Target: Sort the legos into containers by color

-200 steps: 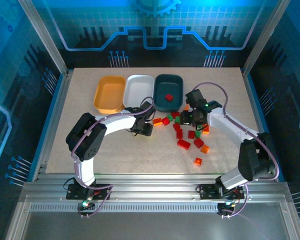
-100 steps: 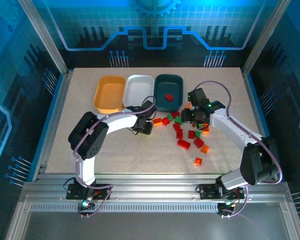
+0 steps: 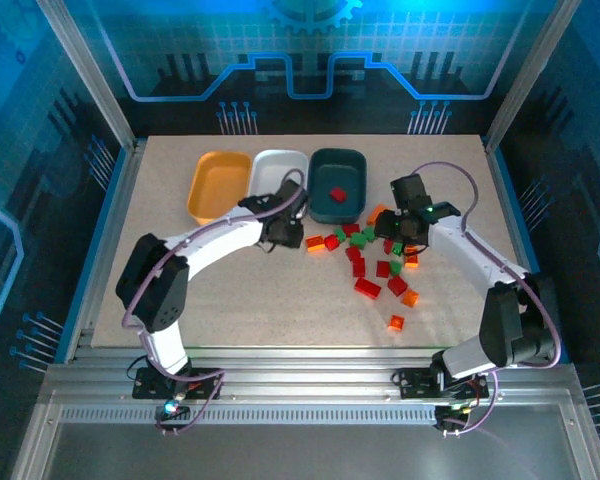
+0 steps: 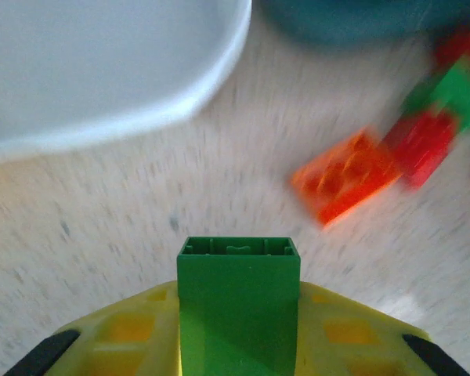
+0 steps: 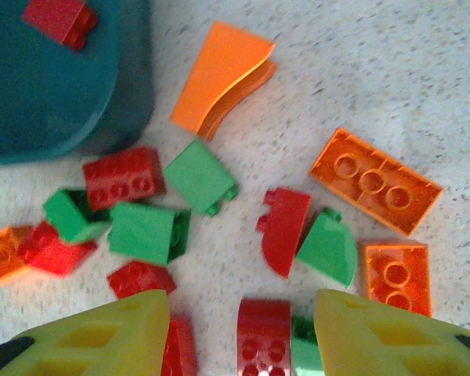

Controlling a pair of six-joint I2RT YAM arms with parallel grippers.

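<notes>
- The speckled table [image 3: 230,300] carried everything, and both arms reached in from its near edge.
- Three trays sat side by side toward the far edge: the orange-yellow tray [image 3: 218,190] on the left, the white tray [image 3: 277,168] in the middle and the dark teal tray [image 3: 325,168] on the right.
- The left gripper [image 3: 280,230] hung just in front of the white tray's near rim. Its fingers were closed on a green brick [image 4: 238,301] that stood upright between them.
- The right gripper [image 5: 239,329] hovered low over the pile with its jaws partly apart and gripping nothing. A dark red brick [image 5: 264,337] lay on the table under the gap.
- The loose legos [image 3: 370,262], in red, green and orange, lay scattered on the table in front of the dark teal tray, mostly under and near the right gripper.
- A single red brick [image 3: 338,194] lay inside the dark teal tray.
- A blurred orange brick [image 4: 345,176] lay on the table just beyond the green brick.
</notes>
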